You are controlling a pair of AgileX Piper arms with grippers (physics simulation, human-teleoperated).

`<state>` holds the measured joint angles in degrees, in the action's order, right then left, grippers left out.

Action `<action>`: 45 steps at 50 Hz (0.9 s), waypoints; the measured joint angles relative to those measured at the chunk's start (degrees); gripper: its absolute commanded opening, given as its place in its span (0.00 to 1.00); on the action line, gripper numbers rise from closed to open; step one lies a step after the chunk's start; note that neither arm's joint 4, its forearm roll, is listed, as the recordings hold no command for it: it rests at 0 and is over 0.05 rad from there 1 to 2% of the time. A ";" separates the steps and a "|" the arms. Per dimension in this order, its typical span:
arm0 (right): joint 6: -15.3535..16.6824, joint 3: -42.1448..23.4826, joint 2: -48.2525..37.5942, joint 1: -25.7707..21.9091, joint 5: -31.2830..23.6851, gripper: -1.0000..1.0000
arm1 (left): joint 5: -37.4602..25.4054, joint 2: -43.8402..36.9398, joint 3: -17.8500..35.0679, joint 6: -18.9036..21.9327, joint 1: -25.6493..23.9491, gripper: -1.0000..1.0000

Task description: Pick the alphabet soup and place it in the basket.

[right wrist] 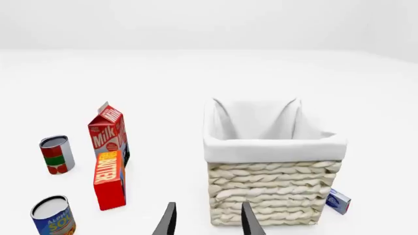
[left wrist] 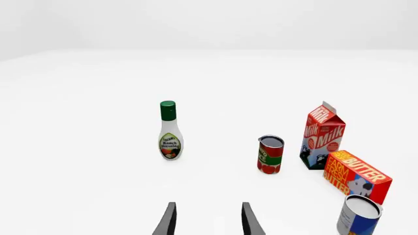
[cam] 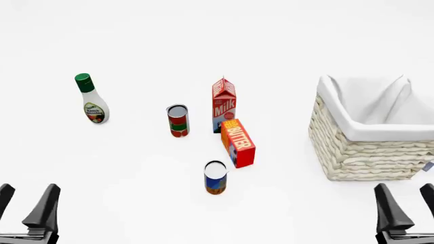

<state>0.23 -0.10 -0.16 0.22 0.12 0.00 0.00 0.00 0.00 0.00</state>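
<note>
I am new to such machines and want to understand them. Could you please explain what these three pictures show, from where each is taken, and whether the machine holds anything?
These are simulated pictures of a robot with two arms at a white table. The front view looks down from above: the left gripper and right gripper are both open and hold nothing. The other two pictures come from cameras on each wrist. On the table stand the alphabet soup, a red-and-green can, a milk carton, a butter box, a dressing bottle and the basket. A small blue-and-white box lies beside the basket.
</note>
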 measured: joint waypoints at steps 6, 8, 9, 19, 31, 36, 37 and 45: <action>-0.07 -0.13 -0.20 -0.06 0.08 1.00 | 0.00 0.00 0.00 0.00 0.00 1.00; -0.07 -0.16 -0.28 -0.08 0.14 1.00 | 0.00 0.00 0.00 0.00 0.00 1.00; -0.08 -0.17 -0.34 -0.08 0.19 1.00 | 0.00 0.00 0.00 0.00 0.00 1.00; -0.18 -0.68 -0.61 -0.17 0.15 1.00 | 0.00 0.00 0.00 0.00 0.00 1.00; -0.28 -3.68 -0.28 -1.23 -1.77 1.00 | 0.00 0.00 0.00 0.00 0.00 1.00; -0.19 -5.57 -0.18 -1.95 -2.80 1.00 | 0.00 0.00 0.00 0.00 0.00 1.00; -0.17 -5.96 -0.16 -2.11 -3.03 1.00 | 0.00 0.00 0.00 0.00 0.00 1.00; 0.30 -9.35 -0.09 -3.64 -4.84 1.00 | 0.00 0.00 0.00 0.00 0.00 1.00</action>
<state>0.54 -9.44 -0.24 -3.42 -4.72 0.00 0.00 0.00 0.00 0.00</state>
